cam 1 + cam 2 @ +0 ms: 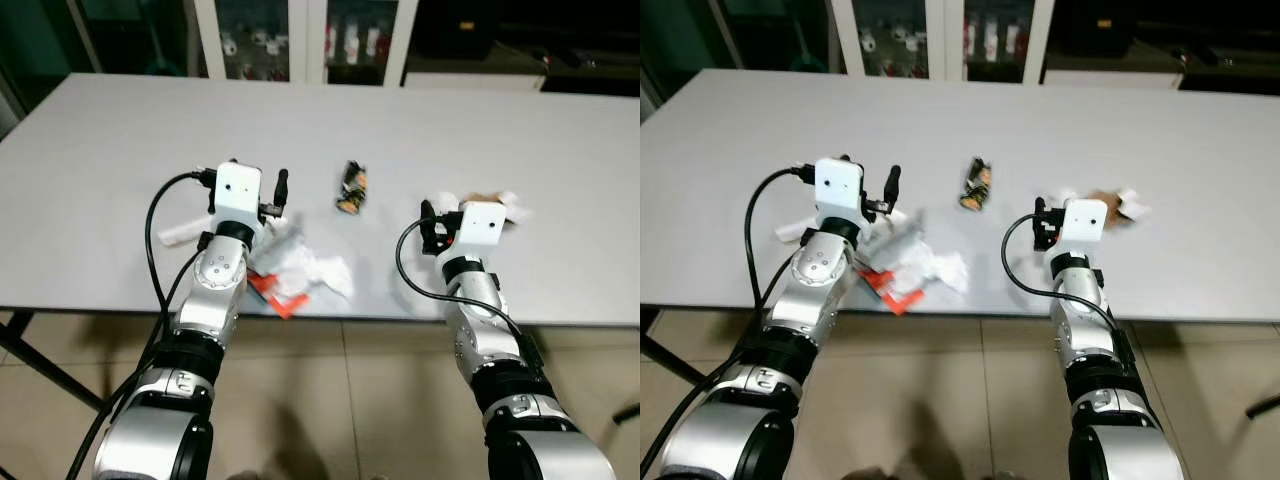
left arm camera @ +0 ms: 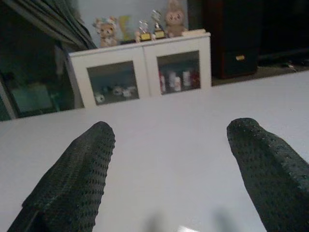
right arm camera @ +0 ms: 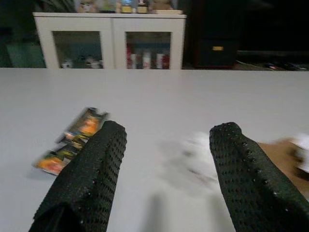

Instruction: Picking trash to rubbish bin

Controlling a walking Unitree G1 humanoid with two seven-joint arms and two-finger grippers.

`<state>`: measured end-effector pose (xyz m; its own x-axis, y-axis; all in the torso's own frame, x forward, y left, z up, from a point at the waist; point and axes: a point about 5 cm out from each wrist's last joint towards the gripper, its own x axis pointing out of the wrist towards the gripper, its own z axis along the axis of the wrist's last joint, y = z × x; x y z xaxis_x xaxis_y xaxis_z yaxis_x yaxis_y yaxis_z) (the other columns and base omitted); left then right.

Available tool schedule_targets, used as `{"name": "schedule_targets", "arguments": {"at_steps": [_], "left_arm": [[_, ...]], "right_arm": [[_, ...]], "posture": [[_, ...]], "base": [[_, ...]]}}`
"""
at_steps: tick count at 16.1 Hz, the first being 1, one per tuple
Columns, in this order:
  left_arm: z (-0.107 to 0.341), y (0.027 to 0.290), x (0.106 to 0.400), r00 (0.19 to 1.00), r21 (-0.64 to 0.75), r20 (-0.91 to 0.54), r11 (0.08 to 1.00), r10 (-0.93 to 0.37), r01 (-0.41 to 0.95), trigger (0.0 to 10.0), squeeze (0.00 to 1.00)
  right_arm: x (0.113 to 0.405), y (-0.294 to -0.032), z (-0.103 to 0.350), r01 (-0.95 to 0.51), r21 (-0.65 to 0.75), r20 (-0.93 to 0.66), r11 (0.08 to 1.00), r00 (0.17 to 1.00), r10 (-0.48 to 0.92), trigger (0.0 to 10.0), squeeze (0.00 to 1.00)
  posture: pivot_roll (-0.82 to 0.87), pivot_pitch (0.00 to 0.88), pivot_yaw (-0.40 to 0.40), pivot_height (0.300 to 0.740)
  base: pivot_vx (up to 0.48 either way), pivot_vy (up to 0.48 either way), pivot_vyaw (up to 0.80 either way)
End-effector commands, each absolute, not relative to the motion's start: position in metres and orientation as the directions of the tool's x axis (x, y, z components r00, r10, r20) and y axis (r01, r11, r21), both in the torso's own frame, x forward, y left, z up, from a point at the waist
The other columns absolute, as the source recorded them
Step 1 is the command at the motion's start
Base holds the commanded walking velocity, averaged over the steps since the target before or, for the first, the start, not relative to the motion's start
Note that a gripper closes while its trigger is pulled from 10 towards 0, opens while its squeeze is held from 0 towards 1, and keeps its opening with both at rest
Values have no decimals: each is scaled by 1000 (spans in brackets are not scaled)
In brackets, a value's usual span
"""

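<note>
L pincer (image 2: 169,169) spread above white crumpled trash (image 1: 300,265); R pincer (image 3: 164,169) spread, snack wrapper (image 3: 72,140) ahead-left.

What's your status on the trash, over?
Both claws open, empty, above the near table edge: left claw, right claw. Snack wrapper lies untouched between them; crumpled white paper beside left arm. Nothing blocking.

Grey table (image 1: 120,140), orange-black wrapper (image 1: 351,187), white tissue (image 1: 320,270), red scrap (image 1: 272,295)

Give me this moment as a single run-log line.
left gripper: open, above crumpled white trash | right gripper: open, near brown-and-white scraps | snack wrapper: lying mid-table | nothing held
</note>
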<state>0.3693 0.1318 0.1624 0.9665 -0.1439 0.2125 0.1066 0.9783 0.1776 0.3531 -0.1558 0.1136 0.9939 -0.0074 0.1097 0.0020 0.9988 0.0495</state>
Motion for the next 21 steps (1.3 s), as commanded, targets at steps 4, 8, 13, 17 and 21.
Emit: {"name": "schedule_targets", "arguments": {"at_steps": [4, 8, 13, 17, 21], "left_arm": [[182, 130, 364, 941, 276, 218, 941, -258, 194, 10000, 0], [199, 121, 353, 869, 388, 175, 844, -463, 372, 10000, 0], [211, 122, 334, 831, 446, 51, 757, -554, 477, 10000, 0], [195, 124, 329, 822, 483, -123, 690, -556, 539, 10000, 0], [191, 128, 333, 866, 464, -139, 741, -480, 485, 10000, 0]], "right_arm": [[353, -147, 113, -23, 59, 103, 998, 995, 17, 10000, 0], [353, -144, 111, -28, 60, 94, 998, 995, 22, 10000, 0], [353, -142, 110, -34, 60, 87, 998, 996, 29, 10000, 0], [351, -139, 107, -39, 65, 79, 997, 996, 34, 10000, 0], [350, -141, 106, -34, 66, 75, 997, 997, 29, 10000, 0]], "posture": [[15, 76, -21, 740], [15, 76, -21, 740], [28, 77, -18, 740], [33, 82, -14, 740], [28, 82, -10, 740]], "base": [[0, 0, 0], [0, 0, 0], [0, 0, 0], [0, 0, 0], [0, 0, 0]]}}
